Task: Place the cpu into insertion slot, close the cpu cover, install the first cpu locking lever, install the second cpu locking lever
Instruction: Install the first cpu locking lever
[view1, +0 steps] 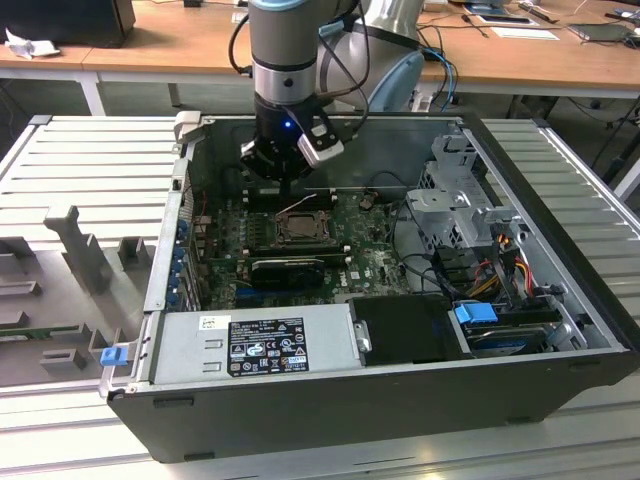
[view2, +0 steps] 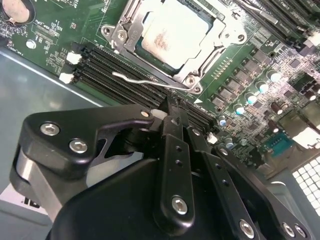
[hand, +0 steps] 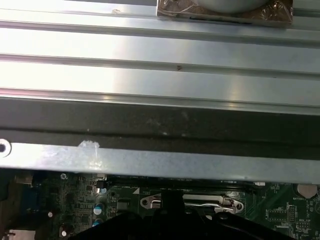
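Over the board, upper middle of the exterior view, the gripper (view1: 290, 188) hangs off the arm (view1: 285, 50) pointing straight down, tip just above the socket (view1: 297, 229).

Second wrist view: gripper (view2: 172, 106) fingers (view2: 173, 135) are pressed together, nothing visible between them. The tip sits right by a thin wire lever (view2: 145, 80) that stands raised at an angle from a socket corner, free end out over the memory slots. Can't tell if tip and lever touch.

The chip (view2: 172, 35) is seated flat in the socket, pale top face showing. The cover (view2: 216, 31) is down over it: metal frame round the sides, chip visible through the window. Black memory slots (view2: 97, 62) lie between socket and gripper, white clips at their ends. A coin cell (view2: 15, 7) sits on the green board (view2: 50, 30), well apart from the socket.

Exterior view: the case (view1: 330, 400) lies open on its side on the ribbed aluminium bench (view1: 90, 170). The power supply (view1: 255, 345) sits along the case's near edge, lower middle of the frame. The drive cage (view1: 455, 195) is toward the exterior view's right, with a blue plug (view1: 475, 312) below it. Grey fixture blocks (view1: 85, 250) stand on the bench at the exterior view's left.
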